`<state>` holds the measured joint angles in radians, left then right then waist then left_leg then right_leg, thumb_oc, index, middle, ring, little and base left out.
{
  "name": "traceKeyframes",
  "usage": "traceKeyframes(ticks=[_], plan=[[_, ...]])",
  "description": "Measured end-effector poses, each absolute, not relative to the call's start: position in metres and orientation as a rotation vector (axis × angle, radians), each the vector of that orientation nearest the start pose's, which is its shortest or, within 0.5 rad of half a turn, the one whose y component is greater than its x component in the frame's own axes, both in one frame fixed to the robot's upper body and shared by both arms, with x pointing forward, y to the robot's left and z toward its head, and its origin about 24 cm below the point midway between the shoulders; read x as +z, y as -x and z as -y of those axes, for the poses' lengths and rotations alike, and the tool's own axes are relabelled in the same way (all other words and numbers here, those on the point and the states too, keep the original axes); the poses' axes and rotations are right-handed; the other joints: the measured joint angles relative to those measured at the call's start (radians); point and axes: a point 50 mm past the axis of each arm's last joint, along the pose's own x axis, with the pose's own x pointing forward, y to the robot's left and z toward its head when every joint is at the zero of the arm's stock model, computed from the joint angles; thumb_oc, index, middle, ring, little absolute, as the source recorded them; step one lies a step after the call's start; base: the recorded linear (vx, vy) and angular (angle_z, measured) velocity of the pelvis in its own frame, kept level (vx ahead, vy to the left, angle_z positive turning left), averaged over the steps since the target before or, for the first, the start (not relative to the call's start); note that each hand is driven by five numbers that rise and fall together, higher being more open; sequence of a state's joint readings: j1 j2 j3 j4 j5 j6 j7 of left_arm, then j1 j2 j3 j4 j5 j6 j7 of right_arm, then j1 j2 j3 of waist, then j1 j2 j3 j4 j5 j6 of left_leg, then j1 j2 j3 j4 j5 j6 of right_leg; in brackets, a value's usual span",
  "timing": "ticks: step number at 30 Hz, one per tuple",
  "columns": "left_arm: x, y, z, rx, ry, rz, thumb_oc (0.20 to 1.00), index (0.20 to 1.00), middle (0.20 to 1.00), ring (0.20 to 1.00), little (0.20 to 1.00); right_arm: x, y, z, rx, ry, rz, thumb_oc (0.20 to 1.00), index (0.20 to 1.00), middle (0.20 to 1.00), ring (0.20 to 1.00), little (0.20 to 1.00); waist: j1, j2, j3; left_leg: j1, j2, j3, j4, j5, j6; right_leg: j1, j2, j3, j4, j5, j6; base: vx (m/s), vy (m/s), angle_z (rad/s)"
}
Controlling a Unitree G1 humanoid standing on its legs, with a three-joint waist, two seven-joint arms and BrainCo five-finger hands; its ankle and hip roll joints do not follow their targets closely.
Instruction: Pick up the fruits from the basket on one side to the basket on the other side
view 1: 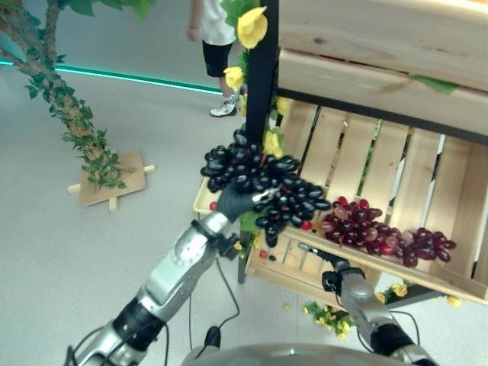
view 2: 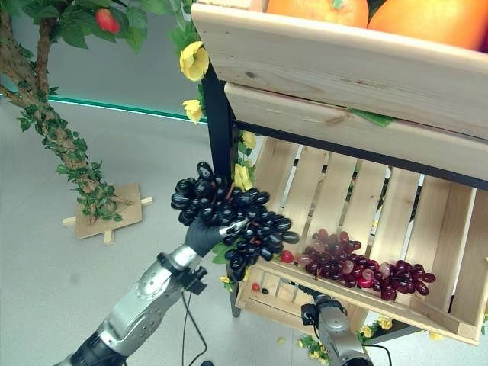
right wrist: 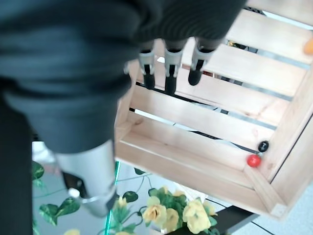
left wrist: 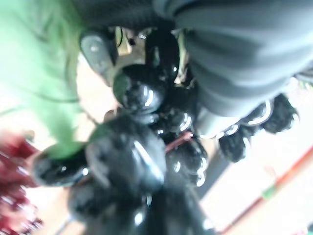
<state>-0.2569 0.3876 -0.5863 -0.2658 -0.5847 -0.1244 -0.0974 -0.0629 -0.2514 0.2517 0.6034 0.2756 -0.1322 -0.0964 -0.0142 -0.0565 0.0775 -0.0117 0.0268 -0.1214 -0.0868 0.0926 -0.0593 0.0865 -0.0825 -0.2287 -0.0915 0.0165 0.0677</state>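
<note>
Crate (view 2: pixel 427 229) holds a red grape bunch (view 2: pixel 358 271) lying lengthwise along its front edge. Left hand (view 1: pixel 240 202) clutches a black grape bunch (view 1: pixel 259 187) at the crate's left corner, long axis roughly level. Right hand (right wrist: pixel 168 63) hangs relaxed, empty.

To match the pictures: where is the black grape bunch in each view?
Left eye view: centre, black grape bunch in the left hand.
Right eye view: left of centre.
Left wrist view: centre, very close.
Right wrist view: the wooden crate instead.
Shared landmark: that crate.
</note>
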Motion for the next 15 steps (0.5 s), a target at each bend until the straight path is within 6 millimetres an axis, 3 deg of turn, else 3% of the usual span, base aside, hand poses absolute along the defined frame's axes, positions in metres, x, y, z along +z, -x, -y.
traceKeyframes(ticks=[5, 15], plan=[[0.135, -0.232, -0.036, -0.901, 0.235, 0.320, 0.200, 0.200, 0.200, 0.200, 0.200, -0.063, -0.233, 0.171, 0.042, 0.079, -0.432, 1.000, 1.000, 1.000, 1.000, 1.000, -0.030, 0.003, 0.001, 0.004, 0.003, 0.011, 0.000, -0.002, -0.002, -0.004, 0.002, 0.015, 0.000, 0.002, -0.005, -0.02, -0.025, -0.08], [0.133, -0.234, -0.036, -0.891, 0.232, 0.309, 0.200, 0.200, 0.200, 0.200, 0.200, -0.059, -0.239, 0.159, 0.090, 0.085, -0.409, 1.000, 1.000, 1.000, 1.000, 1.000, -0.050, -0.011, 0.018, 0.040, 0.038, 0.073, 0.000, -0.033, -0.023, -0.028, 0.029, 0.109, 0.001, 0.009, -0.015, -0.01, -0.030, -0.34]])
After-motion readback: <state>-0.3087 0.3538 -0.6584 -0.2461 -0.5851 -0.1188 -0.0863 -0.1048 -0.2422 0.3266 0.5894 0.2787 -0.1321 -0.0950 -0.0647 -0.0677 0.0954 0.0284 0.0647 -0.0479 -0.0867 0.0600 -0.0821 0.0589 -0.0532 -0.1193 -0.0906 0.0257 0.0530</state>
